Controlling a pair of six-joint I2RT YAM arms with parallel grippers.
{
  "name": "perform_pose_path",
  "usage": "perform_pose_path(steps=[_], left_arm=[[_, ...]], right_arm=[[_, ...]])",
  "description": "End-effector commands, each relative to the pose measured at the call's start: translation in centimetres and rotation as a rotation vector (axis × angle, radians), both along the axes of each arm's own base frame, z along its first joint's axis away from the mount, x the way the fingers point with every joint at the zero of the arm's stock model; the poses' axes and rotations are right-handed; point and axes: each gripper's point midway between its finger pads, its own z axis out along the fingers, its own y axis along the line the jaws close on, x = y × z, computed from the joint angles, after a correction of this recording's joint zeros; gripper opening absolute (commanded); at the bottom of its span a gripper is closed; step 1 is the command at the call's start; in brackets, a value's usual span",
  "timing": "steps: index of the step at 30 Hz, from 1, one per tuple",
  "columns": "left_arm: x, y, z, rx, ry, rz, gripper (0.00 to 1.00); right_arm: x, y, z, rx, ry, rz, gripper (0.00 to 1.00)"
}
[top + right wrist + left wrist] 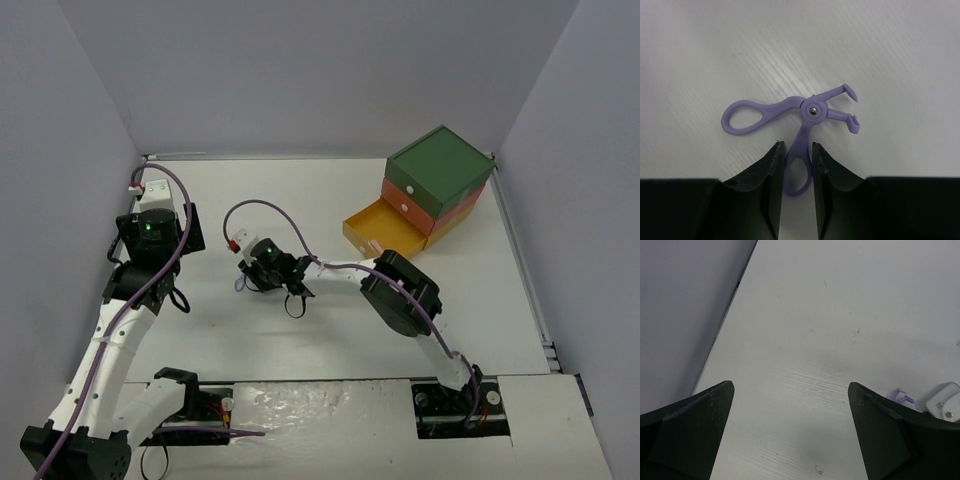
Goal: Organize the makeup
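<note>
smooth plastic lilac tool (785, 106), shiny metal rivet (813, 111)

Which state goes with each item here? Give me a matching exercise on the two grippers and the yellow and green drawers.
Items
1. left gripper
2. right gripper
3. yellow drawer
4. green drawer

States
A. pulled out of the chest
B. open above the table
C. closed on a handle loop of the lilac tool
D. pushed in, at the top of the chest

Pairs: 1-B, 2-C, 3-A, 4-D
</note>
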Motion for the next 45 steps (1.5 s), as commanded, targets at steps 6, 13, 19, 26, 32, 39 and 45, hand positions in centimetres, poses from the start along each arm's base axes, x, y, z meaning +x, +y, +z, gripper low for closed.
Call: perform_pose_path(steps=[6, 13, 19, 26, 32, 39, 45], left_arm=[[1.1, -0.2, 1.5, -0.030, -0.064, -0.001, 0.97], [1.2, -0.3, 1.2, -0.030, -0.053, -0.005, 0.97], [1.2, -0.4, 1.1, -0.033, -0.049, -0.009, 0.97], [1.3, -0.5, 1.0, -0.035, -0.045, -0.012, 0.97], [1.3, -0.6, 1.0, -0.036, -0.043, -0.016, 0.97], [1.3, -0.6, 1.0, -0.038, -0.045, -0.016, 0.97], [1.3, -0.6, 1.0, -0.039, -0.045, -0.018, 0.97]], right_arm=[[2.1, -9.6, 10.6, 0.025, -0.141, -0.201, 0.01], [6.0, -20.9, 14.0, 0.003, -0.186, -0.464, 0.01], [8.3, -28.9, 12.8, -0.011, -0.142, -0.643, 0.01], [9.6, -33.4, 10.4, -0.006, -0.071, -0.782, 0.02], [10.4, -35.0, 9.5, -0.004, -0.051, -0.843, 0.23], [10.3, -34.2, 12.3, 0.055, -0.083, -0.812, 0.68], [8.7, -30.0, 15.0, 0.071, -0.114, -0.614, 0.84]])
